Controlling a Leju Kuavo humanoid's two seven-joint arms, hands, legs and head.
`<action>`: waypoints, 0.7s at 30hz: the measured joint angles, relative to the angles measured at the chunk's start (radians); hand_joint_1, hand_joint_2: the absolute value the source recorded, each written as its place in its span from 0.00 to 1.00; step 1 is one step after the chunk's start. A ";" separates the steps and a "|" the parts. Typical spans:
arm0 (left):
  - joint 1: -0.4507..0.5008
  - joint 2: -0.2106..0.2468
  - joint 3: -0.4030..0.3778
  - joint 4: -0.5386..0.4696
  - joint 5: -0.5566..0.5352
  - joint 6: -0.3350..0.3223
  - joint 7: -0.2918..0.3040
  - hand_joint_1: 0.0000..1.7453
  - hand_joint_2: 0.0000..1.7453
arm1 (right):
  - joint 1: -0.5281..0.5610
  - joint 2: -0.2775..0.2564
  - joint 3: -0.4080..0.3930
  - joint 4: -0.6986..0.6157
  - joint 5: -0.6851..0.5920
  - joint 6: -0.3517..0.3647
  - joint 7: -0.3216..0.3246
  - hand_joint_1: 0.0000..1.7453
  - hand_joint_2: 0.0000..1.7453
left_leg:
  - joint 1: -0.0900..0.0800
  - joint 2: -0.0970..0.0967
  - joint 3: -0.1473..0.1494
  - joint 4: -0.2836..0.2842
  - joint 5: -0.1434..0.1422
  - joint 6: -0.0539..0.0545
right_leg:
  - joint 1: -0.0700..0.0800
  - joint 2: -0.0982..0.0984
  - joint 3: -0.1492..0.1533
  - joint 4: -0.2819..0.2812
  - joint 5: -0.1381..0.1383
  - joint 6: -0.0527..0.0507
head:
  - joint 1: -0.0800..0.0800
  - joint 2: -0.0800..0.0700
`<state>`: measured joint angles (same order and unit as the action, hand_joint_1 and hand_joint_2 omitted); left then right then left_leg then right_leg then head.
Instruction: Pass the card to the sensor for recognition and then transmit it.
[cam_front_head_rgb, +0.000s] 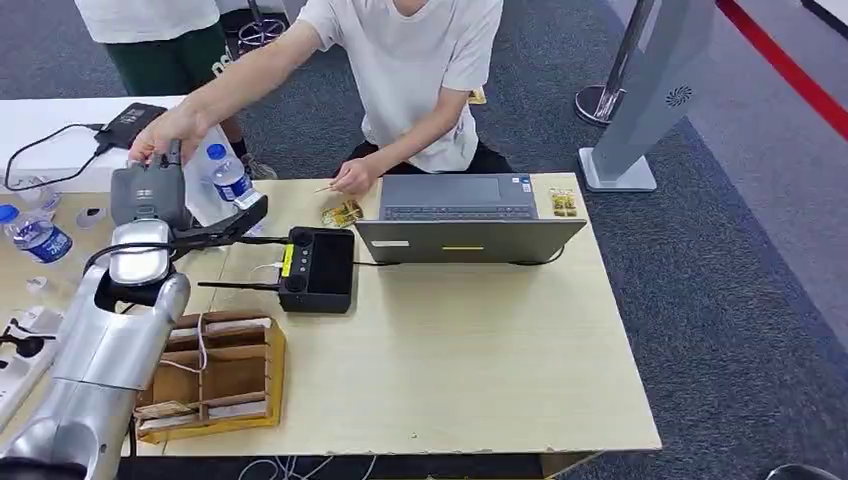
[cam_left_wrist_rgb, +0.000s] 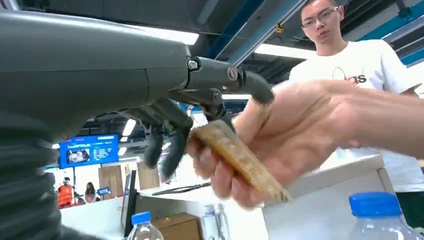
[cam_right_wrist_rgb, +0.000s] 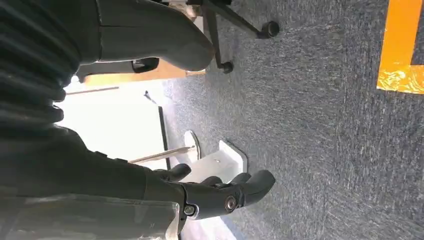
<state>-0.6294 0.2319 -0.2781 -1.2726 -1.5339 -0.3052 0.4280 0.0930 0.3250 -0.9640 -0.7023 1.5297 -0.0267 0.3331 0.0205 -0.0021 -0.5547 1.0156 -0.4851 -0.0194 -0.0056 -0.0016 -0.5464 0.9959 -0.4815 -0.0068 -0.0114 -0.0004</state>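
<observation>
A person's hand grips the card (yellowish) beside the left hand.

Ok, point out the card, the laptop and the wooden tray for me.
card (cam_left_wrist_rgb: 240, 160), left wrist view, middle of its face.
laptop (cam_front_head_rgb: 455, 197), head view, keyboard deck.
wooden tray (cam_front_head_rgb: 272, 375), head view, right wall.

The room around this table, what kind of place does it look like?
Probably a robot test or demo space in an open hall: a laptop and a handheld controller sit on a wooden table over grey carpet, with a wall screen under exposed ceiling beams.
</observation>
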 joint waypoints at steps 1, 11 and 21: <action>0.000 -0.001 0.000 0.002 0.000 0.000 0.000 0.00 1.00 | 0.000 0.000 -0.001 0.001 0.002 0.000 0.000 0.00 1.00 | 0.000 0.000 0.000 0.000 0.000 0.000 | 0.000 0.000 0.000 0.000 0.000 0.000 | 0.000 0.000; 0.025 -0.005 0.000 -0.023 0.000 0.008 0.002 0.00 1.00 | -0.005 0.000 -0.028 0.009 0.021 0.001 0.000 0.00 1.00 | 0.000 0.000 -0.001 0.000 0.000 0.000 | 0.000 0.000 -0.001 0.000 0.000 0.000 | 0.000 0.000; 0.056 -0.010 -0.014 -0.097 0.000 -0.008 0.003 0.00 1.00 | -0.013 0.000 -0.047 0.014 0.027 0.000 0.000 0.00 1.00 | 0.000 0.000 -0.001 0.000 0.000 0.000 | 0.000 0.000 -0.001 0.000 0.000 0.000 | 0.000 0.000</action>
<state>-0.5730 0.2217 -0.2922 -1.3699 -1.5339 -0.3136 0.4307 0.0801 0.3250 -1.0105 -0.6878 1.5568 -0.0263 0.3334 0.0205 -0.0022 -0.5558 1.0157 -0.4851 -0.0193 -0.0057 -0.0015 -0.5474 0.9958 -0.4816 -0.0066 -0.0114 -0.0004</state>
